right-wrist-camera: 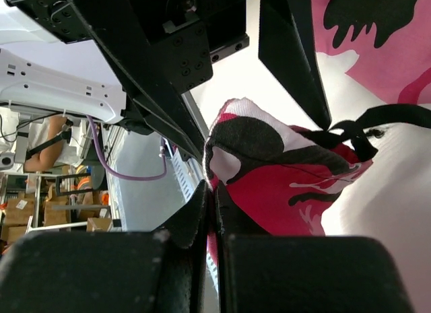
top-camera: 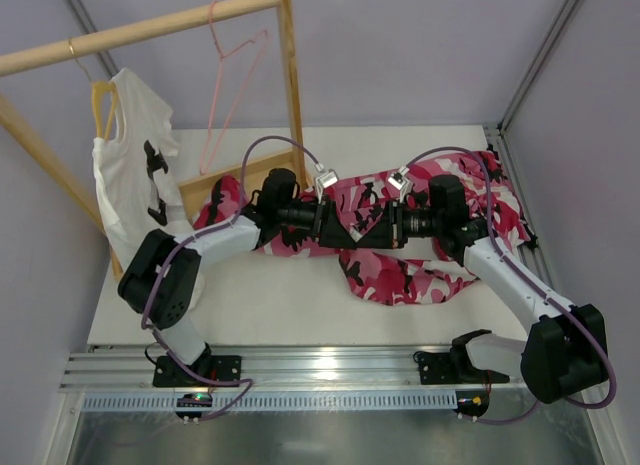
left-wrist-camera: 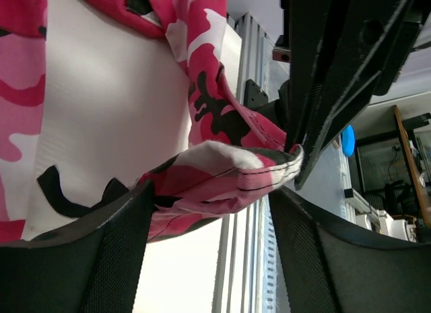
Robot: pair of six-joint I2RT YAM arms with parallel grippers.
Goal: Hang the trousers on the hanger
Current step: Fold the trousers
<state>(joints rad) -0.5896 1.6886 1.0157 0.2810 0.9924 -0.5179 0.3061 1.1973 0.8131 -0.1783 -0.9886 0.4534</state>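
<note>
The pink, white and black camouflage trousers (top-camera: 440,190) lie crumpled across the back of the table. My right gripper (top-camera: 378,228) is shut on a fold of their edge (right-wrist-camera: 269,171) and holds it lifted; its fingers meet on the cloth in the right wrist view (right-wrist-camera: 214,192). My left gripper (top-camera: 335,228) faces it, open, with that same fold (left-wrist-camera: 222,171) between its spread fingers (left-wrist-camera: 210,192), not pinched. The pale-pink wire hanger (top-camera: 232,85) hangs empty on the wooden rail at the back left, apart from both grippers.
A wooden clothes rack (top-camera: 292,85) stands at the back left, with its base board (top-camera: 215,185) on the table. A white T-shirt with black print (top-camera: 135,175) hangs on a yellow hanger (top-camera: 100,105) at its left end. Metal rails (top-camera: 330,370) line the near table edge.
</note>
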